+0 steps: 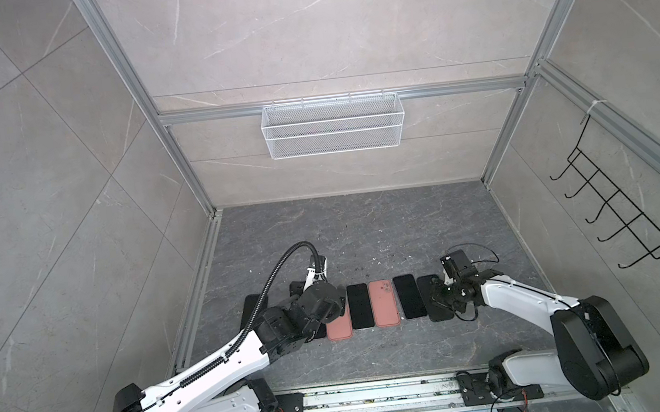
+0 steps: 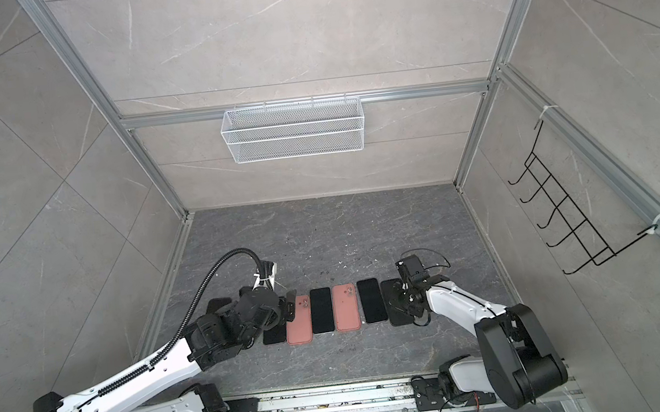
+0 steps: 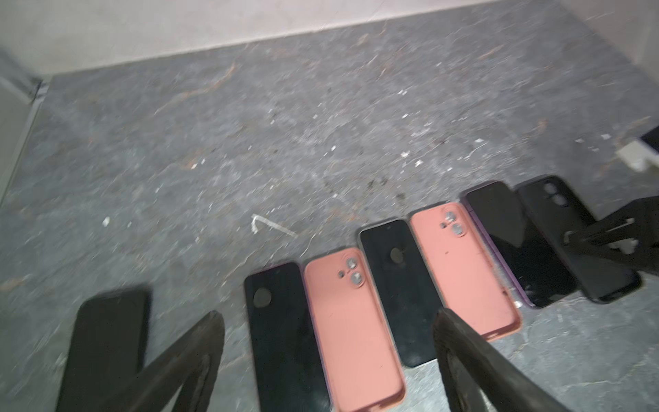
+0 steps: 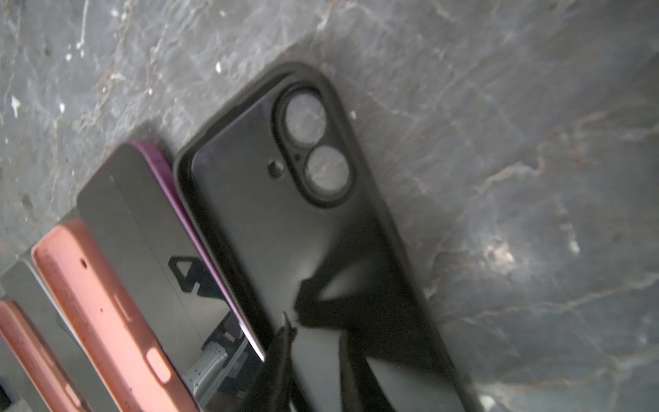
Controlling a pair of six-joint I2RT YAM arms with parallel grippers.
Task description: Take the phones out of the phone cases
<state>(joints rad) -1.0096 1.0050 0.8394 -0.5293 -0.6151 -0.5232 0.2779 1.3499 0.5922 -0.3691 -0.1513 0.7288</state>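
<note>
The right pincer [image 4: 313,339] sits low over the seemingly empty, glossy black phone case [image 4: 264,221], fingers narrow; whether they pinch its rim I cannot tell. The flexible-looking case could drag and push the purple-edged phone [image 4: 142,228] lying just beside it. The left pincer [image 3: 328,315] is wide open, empty. The tabletop [image 4: 499,142] is veined grey stone.

A: Where is there room to pass?
B: Behind the row of phones and cases [image 1: 384,303], the tabletop [image 1: 364,228] lies bare up to the back wall [image 1: 337,173].
A: And between them?
B: Hardly; most lie edge to edge.
</note>
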